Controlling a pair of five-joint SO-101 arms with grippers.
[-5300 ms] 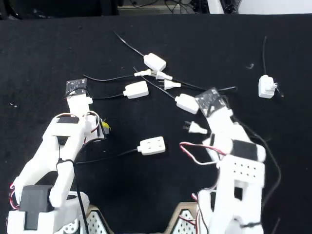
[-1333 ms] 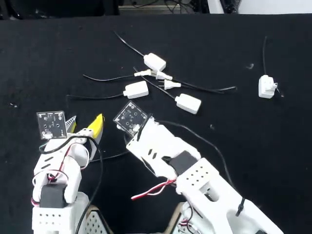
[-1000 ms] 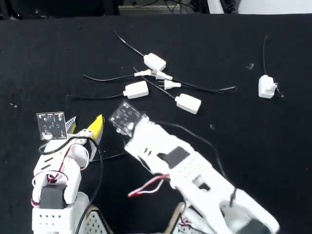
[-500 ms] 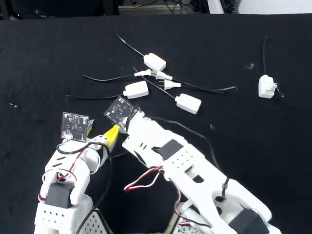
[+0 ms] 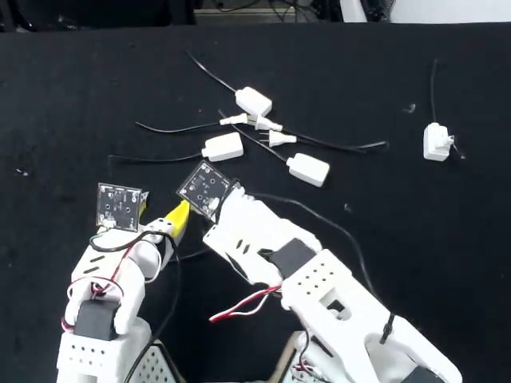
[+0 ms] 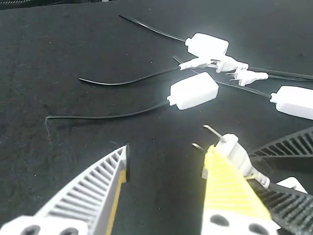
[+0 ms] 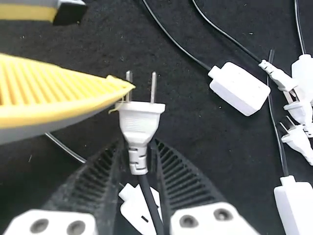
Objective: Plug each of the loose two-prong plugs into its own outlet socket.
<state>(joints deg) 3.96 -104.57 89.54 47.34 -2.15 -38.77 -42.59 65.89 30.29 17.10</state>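
Your work surface is a black, matte cloth-covered table [image 5: 64,96]. The right arm [image 5: 319,279], white and blocky, lies diagonally from the near edge toward the table's middle. The left arm [image 5: 112,271] stands beside it at the near left.

Right gripper [image 7: 138,147]: its two dark ribbed fingers [image 7: 93,181] are closed on the ridged strain-relief neck of the held plug [image 7: 141,117], pinching it from both sides.

Left gripper [image 6: 166,152]: the fingers are spread wide with nothing between them. One is grey and ribbed, and the other is a yellow ribbed wedge [image 5: 177,217]. The yellow tip sits right at one prong of the held plug; you cannot confirm contact from either wrist view.

Four white, round-cornered socket blocks on thin black cords lie on the cloth:
- The nearest socket block [image 5: 223,147] is just beyond the two grippers.
- The middle socket block [image 5: 307,169] is off to its right.
- The far socket block [image 5: 254,101] lies behind both.
- The lone socket block [image 5: 436,141] is well apart at the right.

A further white block [image 7: 134,205], mostly hidden, lies beneath the right gripper.

The held plug is white moulded plastic, its body widening to a flat face that carries two straight, bright metal prongs [image 7: 153,87]. Its black cord runs back between the dark fingers. Its long axis lines up with the right gripper's fingers. The prongs point forward past the fingertips, toward the far side of the table and to the left of the nearest socket block.

Three small loose plugs [image 5: 275,139] lie between the far and middle socket blocks, too small for you to read their direction.
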